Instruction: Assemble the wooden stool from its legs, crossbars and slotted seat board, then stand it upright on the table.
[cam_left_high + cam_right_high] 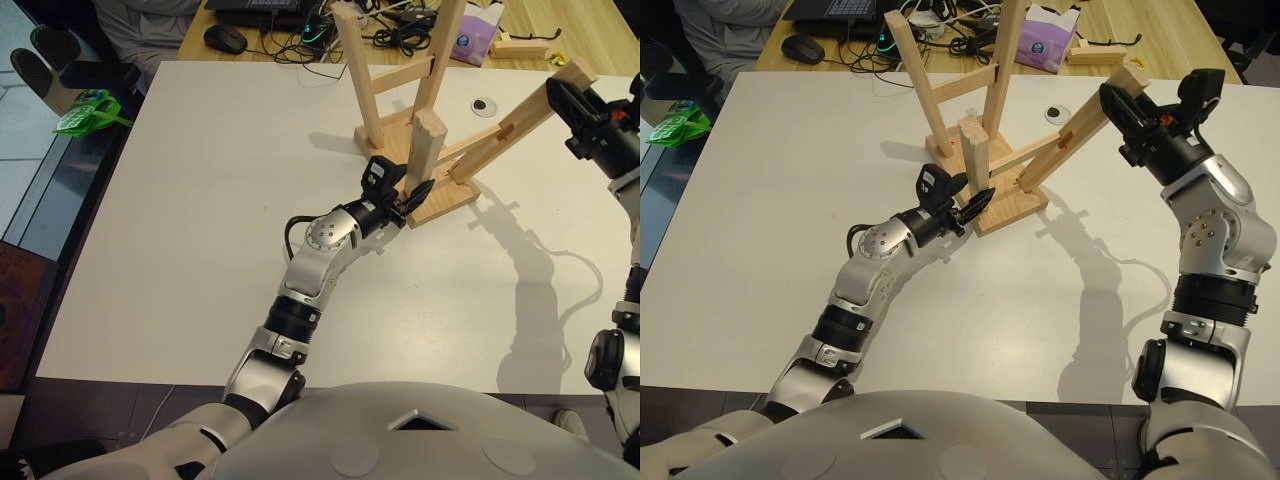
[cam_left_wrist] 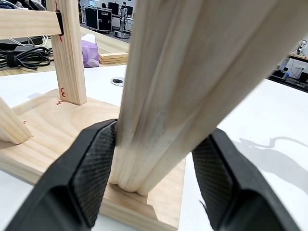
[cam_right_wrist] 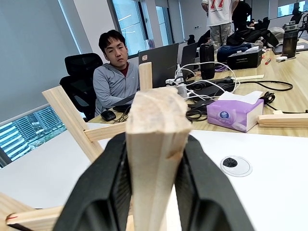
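Note:
The stool lies upside down, its seat board (image 1: 445, 205) flat on the white table with the legs pointing up. Two far legs (image 1: 358, 70) stand upright, joined by a crossbar (image 1: 402, 73). My left gripper (image 1: 412, 195) is shut on the short near leg (image 1: 428, 145) close to where it meets the board; both pads (image 2: 91, 168) press its sides. At the right, my right gripper (image 1: 1122, 104) is shut on the free end of a fourth leg (image 1: 1080, 130), which leans outward from the board. Its black fingers (image 3: 110, 187) clamp the leg's tip (image 3: 156, 125).
A round cable grommet (image 1: 485, 105) sits in the table behind the stool. On the wooden desk beyond lie a tissue box (image 1: 475, 35), a spare wooden piece (image 1: 520, 47), a mouse (image 1: 225, 38) and tangled cables. A green object (image 1: 85, 112) hangs off the table's left edge.

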Motion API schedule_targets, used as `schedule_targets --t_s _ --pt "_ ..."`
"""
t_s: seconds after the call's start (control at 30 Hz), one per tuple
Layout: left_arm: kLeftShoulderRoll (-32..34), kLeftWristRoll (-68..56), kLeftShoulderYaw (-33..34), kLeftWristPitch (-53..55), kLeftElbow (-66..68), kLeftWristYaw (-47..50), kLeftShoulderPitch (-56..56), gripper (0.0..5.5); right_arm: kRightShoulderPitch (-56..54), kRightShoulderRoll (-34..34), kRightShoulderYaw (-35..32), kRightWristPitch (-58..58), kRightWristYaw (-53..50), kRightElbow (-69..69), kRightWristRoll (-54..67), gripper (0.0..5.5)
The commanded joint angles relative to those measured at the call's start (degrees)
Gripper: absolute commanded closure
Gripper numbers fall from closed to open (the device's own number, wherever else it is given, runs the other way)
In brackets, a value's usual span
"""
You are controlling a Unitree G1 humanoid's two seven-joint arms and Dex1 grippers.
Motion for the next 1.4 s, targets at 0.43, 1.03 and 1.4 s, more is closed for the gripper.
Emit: schedule_targets --t_s 0.43,1.03,1.4 --pt "-3.35 -1.47 -0.61 1.43 -0.44 -0.48 1.01 3.1 6.44 -0.29 16.06 -4.35 -0.35 0.78 -14.0 4.42" --pt "-3.41 -1.86 -0.6 1.89 -0.82 -0.08 1.28 3.13 5.08 -0.25 15.16 -0.94 -7.43 13.04 -12.64 4.38" --pt "-3.45 -2.36 -0.54 2.08 -1.0 -0.46 1.2 3.15 0.94 1.43 20.25 -6.06 3.0 24.83 -14.38 4.38"
